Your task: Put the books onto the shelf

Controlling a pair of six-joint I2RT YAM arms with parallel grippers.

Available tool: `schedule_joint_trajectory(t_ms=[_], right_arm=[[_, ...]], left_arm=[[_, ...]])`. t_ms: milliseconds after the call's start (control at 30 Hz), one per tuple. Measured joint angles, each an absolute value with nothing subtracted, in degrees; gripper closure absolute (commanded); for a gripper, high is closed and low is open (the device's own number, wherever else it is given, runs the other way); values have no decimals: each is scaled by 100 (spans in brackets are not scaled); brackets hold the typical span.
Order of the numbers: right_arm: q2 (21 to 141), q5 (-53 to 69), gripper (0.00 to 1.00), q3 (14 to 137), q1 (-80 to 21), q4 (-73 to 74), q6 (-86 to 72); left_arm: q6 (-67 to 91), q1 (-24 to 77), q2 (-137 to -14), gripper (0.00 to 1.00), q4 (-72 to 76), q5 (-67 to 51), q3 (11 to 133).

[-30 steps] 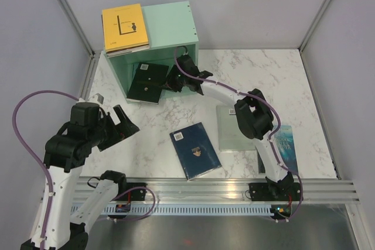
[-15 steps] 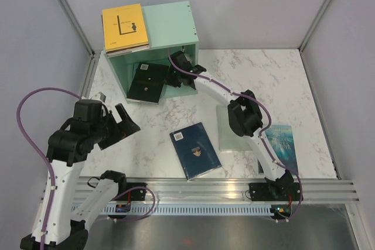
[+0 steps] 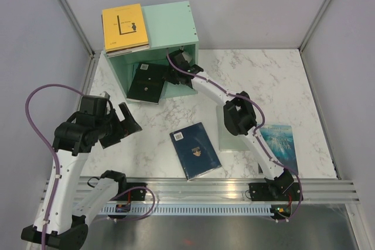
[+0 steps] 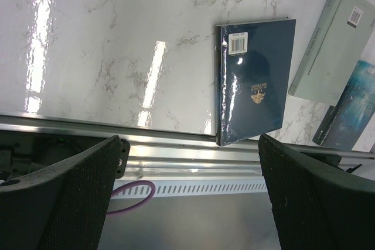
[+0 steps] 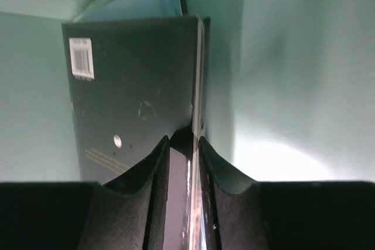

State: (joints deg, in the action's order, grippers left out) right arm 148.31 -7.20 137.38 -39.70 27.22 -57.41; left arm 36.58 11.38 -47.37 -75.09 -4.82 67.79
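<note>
right fingers (image 5: 137,203) at edge of black book (image 5: 135,86) inside shelf (image 5: 293,57) | left fingers (image 4: 64,203) wide apart (1 dark blue book (image 4: 255,80) near)

The marble-patterned surface (image 4: 105,45) was glossy, mirroring the lights, and the dark blue book (image 4: 258,86) had a shiny cover. The mint-green shelf (image 3: 173,24) looked matt and smooth.

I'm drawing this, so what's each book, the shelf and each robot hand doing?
shelf: standing on the table, open at the front.
yellow book: lying flat on top of the shelf.
black book: with the right gripper at its edge, partly inside the shelf.
dark blue book: flat on the table.
pale green book: flat on the table.
teal book: flat on the table.
left gripper: open, empty.
</note>
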Motion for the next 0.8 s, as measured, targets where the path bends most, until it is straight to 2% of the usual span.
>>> schedule_joint_trajectory(t_ms=[267, 533, 800], right_arm=[[15163, -727, 67, 14020, -3935, 2281, -5983], [15349, -534, 60, 13998, -3879, 1647, -6224], [14484, -377, 49, 12556, -3905, 1284, -5833]], left_arm=[[3658, 1138, -4786, 0, -7509, -482, 6766], [3658, 1138, -4880, 0, -7507, -482, 6766], [3472, 1138, -4901, 0, -7295, -449, 6761]])
